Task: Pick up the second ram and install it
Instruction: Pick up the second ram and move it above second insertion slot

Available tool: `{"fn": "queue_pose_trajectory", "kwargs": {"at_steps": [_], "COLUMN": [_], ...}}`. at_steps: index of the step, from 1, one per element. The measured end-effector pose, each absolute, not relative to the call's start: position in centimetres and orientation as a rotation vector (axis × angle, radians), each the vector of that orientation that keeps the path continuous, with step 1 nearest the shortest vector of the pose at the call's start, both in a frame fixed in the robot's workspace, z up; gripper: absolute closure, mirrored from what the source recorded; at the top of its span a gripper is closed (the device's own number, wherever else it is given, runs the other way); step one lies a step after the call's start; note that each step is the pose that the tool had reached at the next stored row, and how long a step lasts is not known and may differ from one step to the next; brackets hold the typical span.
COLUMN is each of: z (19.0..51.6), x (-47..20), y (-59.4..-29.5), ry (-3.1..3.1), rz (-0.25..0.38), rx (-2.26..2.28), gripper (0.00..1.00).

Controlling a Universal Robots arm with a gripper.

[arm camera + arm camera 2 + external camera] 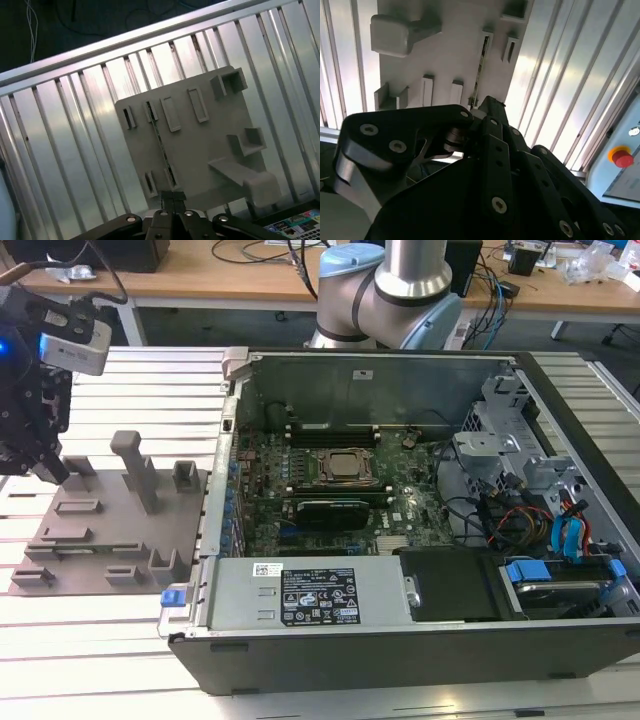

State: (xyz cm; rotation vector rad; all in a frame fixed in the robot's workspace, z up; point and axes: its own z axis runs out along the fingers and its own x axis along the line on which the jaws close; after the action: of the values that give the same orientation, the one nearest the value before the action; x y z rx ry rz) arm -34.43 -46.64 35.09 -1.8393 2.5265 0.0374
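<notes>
My fingers (pixel 48 465) hang over the grey plastic fixture plate (pixel 110 540) at the exterior view's left. They are clenched together, tip against tip. The plate lies flat on the ribbed aluminium worktop (pixel 130 390), just beside the open black computer case (pixel 400 640).

The second ram (pixel 160 142), a long thin circuit-board stick, stands on its edge in the plate's slots. In the first wrist view I see it from above as a narrow dark line. It runs from a slot near the plate's far edge towards me, and its near end appears right by my fingertips. They are well above it and do not touch it. In the second wrist view the same stick (pixel 480 70) leads away from the tips across the plate.

A tall grey post with a block-shaped head (pixel 135 465) rises from the plate behind the ram in the exterior view. Inside the case the green motherboard (pixel 400 515) lies open to view.
</notes>
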Motion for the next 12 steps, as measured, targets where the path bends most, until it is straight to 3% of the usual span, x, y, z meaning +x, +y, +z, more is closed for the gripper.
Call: {"fn": "queue_pose_trajectory", "kwargs": {"at_steps": [12], "z": [35.07], "x": [-34.42], "y": [-46.62], "ry": [2.401], "rz": [0.002], "rx": [-2.032], "gripper": [0.89]}}
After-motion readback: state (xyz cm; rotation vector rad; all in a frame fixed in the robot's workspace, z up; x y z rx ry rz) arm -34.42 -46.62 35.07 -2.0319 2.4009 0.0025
